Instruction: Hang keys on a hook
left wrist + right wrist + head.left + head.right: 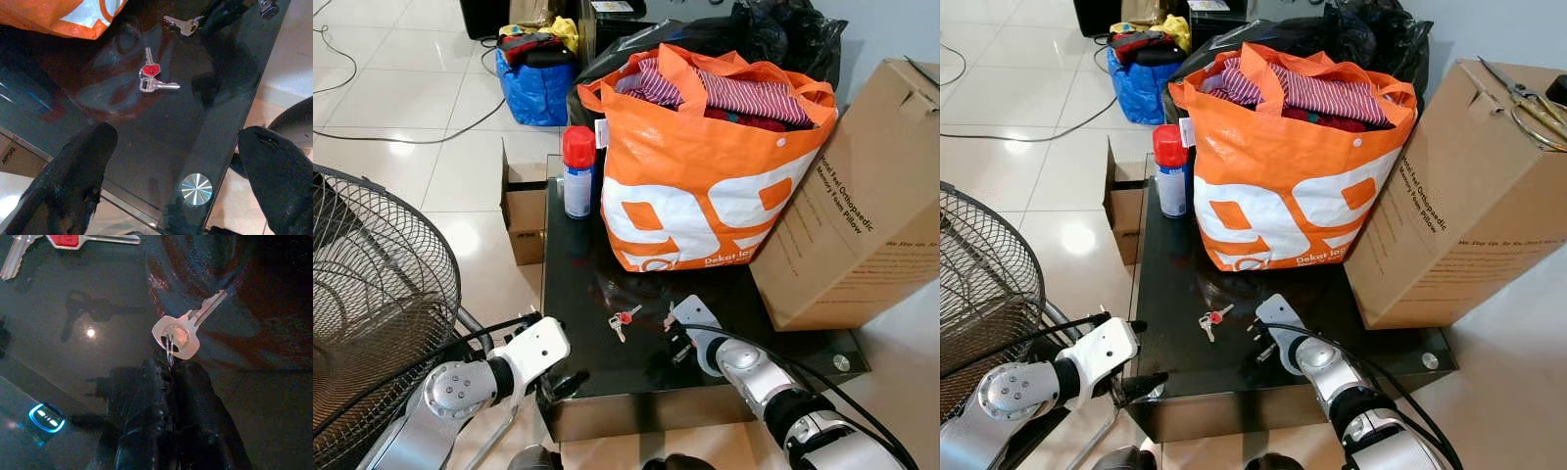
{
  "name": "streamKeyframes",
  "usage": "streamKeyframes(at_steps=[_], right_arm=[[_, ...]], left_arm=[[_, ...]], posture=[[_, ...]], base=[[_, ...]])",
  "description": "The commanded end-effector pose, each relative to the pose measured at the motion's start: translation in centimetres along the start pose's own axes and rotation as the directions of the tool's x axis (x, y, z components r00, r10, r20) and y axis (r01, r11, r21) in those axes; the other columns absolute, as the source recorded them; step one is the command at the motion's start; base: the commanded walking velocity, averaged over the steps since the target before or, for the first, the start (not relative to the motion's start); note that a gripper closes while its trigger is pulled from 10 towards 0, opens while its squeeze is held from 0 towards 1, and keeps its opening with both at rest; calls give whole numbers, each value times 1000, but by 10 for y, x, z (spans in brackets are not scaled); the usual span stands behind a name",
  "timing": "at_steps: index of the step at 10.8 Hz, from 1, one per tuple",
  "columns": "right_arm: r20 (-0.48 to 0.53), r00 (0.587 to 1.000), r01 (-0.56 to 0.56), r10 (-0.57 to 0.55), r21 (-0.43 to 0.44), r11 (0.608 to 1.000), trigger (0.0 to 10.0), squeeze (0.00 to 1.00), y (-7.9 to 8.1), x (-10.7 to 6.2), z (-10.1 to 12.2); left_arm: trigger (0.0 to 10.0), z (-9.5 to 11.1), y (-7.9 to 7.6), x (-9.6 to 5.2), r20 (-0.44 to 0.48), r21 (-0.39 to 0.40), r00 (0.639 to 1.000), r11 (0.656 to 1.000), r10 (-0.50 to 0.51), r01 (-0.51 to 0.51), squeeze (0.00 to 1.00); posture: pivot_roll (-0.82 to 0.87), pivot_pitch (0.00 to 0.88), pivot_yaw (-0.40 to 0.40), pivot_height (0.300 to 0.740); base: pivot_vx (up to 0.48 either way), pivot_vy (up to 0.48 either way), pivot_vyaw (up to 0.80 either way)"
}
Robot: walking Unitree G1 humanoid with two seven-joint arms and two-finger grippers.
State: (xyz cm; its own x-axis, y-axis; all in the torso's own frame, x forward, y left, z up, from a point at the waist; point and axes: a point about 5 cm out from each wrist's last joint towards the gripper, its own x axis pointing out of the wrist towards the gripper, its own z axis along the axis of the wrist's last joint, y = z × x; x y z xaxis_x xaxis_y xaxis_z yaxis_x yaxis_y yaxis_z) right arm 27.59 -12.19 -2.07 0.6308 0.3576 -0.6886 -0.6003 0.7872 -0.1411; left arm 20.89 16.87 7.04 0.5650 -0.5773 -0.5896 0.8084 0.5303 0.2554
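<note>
A silver key (pixel 177 335) hung by its ring from the right gripper (pixel 169 369), whose two black fingers (pixel 146 396) were pressed together on that ring. The key's blade pointed away from the fingers, just above the dark glass table (pixel 578 323). In the head views this gripper (pixel 674 333) sat low over the table's near half, close to the front edge.

A second bunch, the red-headed keys (pixel 623 320), lay flat on the glass just to the left of the right gripper, apart from it. From the left wrist the same bunch (pixel 152 78) showed one red-capped key and one plain silver one joined by a ring.

The left gripper (pixel 176 181) hovered off the table's near left corner with its fingers (pixel 80 166) spread wide and nothing between them; a round metal stud (pixel 195 188) in the glass lay between them in that view.

Behind the keys stood an orange bag (pixel 705 186) stuffed with striped cloth. A spray can (pixel 578 171) with a red cap stood at its left. A cardboard box (pixel 862 206) leaned at its right. A fan (pixel 372 313) with a wire grille stood to the left of the table, on the tiled floor (pixel 401 108).
</note>
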Motion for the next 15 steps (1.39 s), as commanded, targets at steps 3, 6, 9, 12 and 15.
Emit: streamKeyframes(at_steps=[3,6,9,12,15], right_arm=[[59,998,-5,-1,110,994,0,0,-11,-7,-7],[66,995,-88,76,210,974,0,0,-13,-16,-24],[381,907,-355,177,471,808,0,0,-10,-28,2],[528,834,-434,156,456,777,0,0,-14,-53,13],[515,855,-362,59,511,779,0,0,-20,-70,13]], left_arm=[[10000,3,-1,0,21,-9,1000,1000,6,-6,0],[10000,4,-2,1,26,-16,1000,1000,7,-7,0],[10000,6,1,3,35,-18,999,1000,16,-15,0],[10000,7,7,1,60,-48,996,997,66,-63,0],[10000,10,8,1,85,-89,991,991,105,-97,0]], posture=[[-27,103,-126,740],[-36,104,-127,740],[-33,90,-120,740],[-34,62,-117,740],[-41,40,-112,740]], base=[[0,0,0],[0,0,0],[0,0,0],[0,0,0],[0,0,0]])
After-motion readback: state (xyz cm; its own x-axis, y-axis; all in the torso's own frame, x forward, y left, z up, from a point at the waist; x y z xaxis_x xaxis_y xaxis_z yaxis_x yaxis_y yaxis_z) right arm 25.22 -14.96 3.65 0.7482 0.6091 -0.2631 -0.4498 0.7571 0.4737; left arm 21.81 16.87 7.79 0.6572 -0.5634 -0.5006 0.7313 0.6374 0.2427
